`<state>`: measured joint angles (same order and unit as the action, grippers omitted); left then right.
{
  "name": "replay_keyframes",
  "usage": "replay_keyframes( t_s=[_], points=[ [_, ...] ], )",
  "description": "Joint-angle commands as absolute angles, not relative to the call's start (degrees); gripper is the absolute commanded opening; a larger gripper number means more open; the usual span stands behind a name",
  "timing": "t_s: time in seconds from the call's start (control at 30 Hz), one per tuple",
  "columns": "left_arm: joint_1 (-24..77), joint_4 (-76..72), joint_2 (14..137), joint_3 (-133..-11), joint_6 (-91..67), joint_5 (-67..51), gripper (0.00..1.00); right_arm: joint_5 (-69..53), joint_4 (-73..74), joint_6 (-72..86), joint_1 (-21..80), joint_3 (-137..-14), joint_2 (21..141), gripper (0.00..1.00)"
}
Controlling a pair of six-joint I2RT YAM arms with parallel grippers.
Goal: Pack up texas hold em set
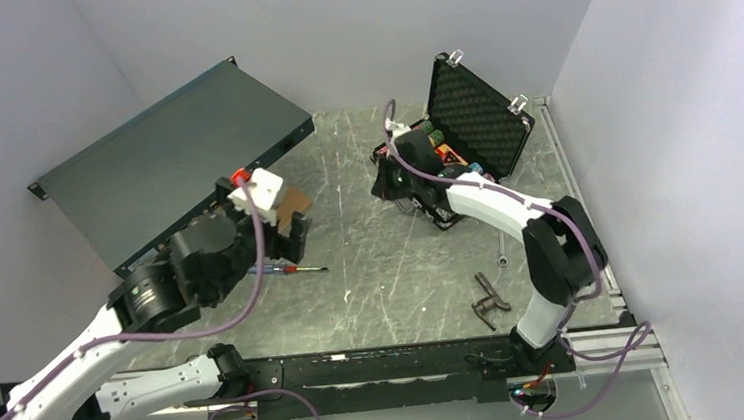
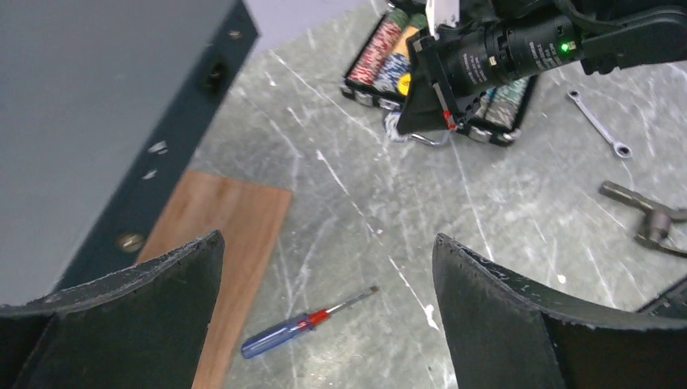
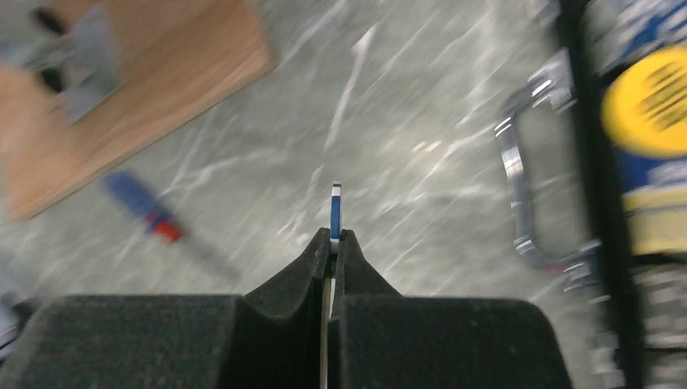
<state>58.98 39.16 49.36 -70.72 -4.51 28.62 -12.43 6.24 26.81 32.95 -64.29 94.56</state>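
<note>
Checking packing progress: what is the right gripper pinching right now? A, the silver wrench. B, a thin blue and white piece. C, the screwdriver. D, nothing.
B: the right gripper is shut on a thin blue and white piece, while the screwdriver lies apart on the table.

Screwdriver (image 2: 308,322) lies beside wooden board (image 2: 231,235); wrench (image 2: 598,121) well apart.

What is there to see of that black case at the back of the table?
The black case sits at the far right of the table, lid standing open and lined with dimpled black foam, silver clasps on its top edge. Its base holds rows of striped chips and a yellow disc, with a metal handle in front. The right arm hangs over the base.
</note>
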Motion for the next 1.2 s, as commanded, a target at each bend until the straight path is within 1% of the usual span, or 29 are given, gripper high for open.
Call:
replay_keyframes(
  t_s=[0.0,0.13,0.23,0.37,0.47,0.9,1.07,1.17],
  points=[
    [58.6,32.5,45.0,-64.8,2.0,37.5,0.99,6.7,13.2,7.9,31.7,-76.8,101.7,0.0],
    [58.5,28.5,43.5,-59.9,3.9,39.3,0.99,8.1,17.8,0.9,29.6,-89.2,110.2,0.0],
    [58.4,26.9,42.6,-57.0,3.5,37.9,0.99,8.7,21.3,-3.6,29.2,-97.0,116.3,0.0],
    [58.2,27.2,42.3,-55.5,1.6,35.5,0.98,8.2,23.5,-6.2,28.9,-102.9,121.1,0.0],
    [58.1,27.7,42.7,-55.1,1.9,36.3,0.98,8.6,25.5,-7.6,28.7,-106.4,124.1,0.0],
    [56.7,27.1,44.2,-54.6,2.9,33.0,0.97,9.9,27.2,-9.9,28.2,-108.1,126.9,0.0],
    [55.7,27.1,44.4,-54.4,2.8,32.8,0.97,10.3,28.0,-10.3,28.2,-109.1,128.0,0.09],
    [55.3,27.2,44.9,-54.3,2.9,33.0,0.97,10.3,28.4,-9.8,28.2,-110.2,128.2,0.17]
  ],
)
